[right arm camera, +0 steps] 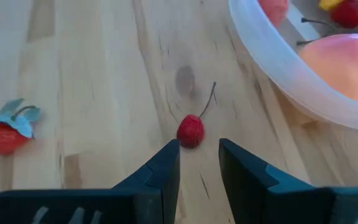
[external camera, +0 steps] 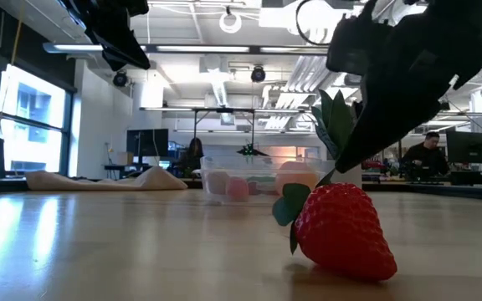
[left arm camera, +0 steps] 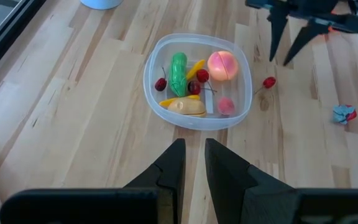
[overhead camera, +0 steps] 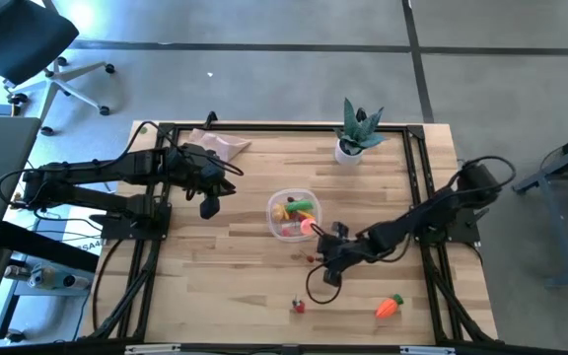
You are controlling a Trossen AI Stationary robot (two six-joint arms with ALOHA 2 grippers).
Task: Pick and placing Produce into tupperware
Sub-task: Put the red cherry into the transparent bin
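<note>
The clear round tupperware (overhead camera: 294, 214) stands mid-table with several produce pieces inside: a green one, a peach-coloured ball, cherries and yellow bits. A loose red cherry (right arm camera: 190, 130) with a thin stem lies on the wood just outside the tupperware's rim (right arm camera: 291, 84). My right gripper (right arm camera: 199, 152) is open and slants down, its fingertips just short of the cherry on either side. My left gripper (left arm camera: 194, 162) hovers over the table left of the tupperware, shut to a narrow slit, with nothing in it.
A red strawberry (overhead camera: 298, 306) and an orange carrot (overhead camera: 390, 307) lie near the table's front edge. A spiky plant in a white pot (overhead camera: 356, 133) and a beige cloth (overhead camera: 220, 145) sit at the far edge. Black frame rails (overhead camera: 417, 177) run along the table's sides.
</note>
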